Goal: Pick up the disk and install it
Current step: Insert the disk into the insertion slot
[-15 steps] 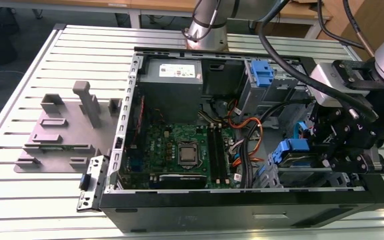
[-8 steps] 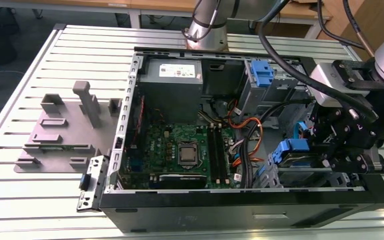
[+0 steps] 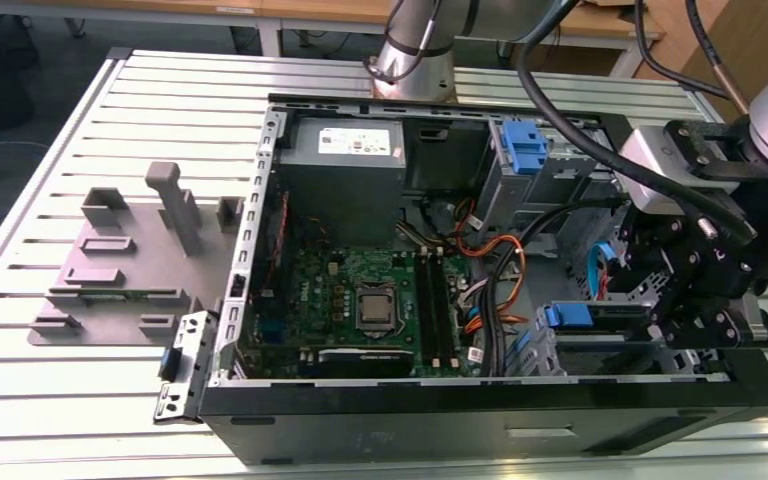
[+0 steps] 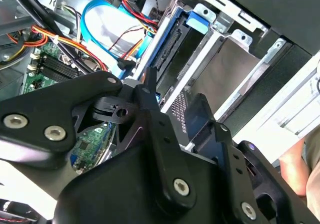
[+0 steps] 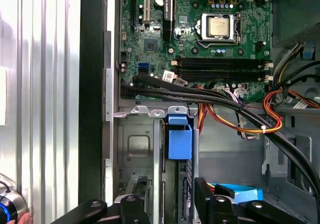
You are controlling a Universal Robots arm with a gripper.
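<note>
Claw (image 3: 684, 322) tilts down over disk (image 3: 579, 318).

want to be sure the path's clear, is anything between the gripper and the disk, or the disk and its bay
Nothing visible does. The disk already sits in a slot of the drive cage, with the gripper close by it. The black cables run past the cage's end, not between them.

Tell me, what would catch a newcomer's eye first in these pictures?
An open computer case lies on the slatted table, its green motherboard bared. At the exterior view's right, the black gripper hangs over the drive bay, where the disk sits in its blue carrier.
</note>
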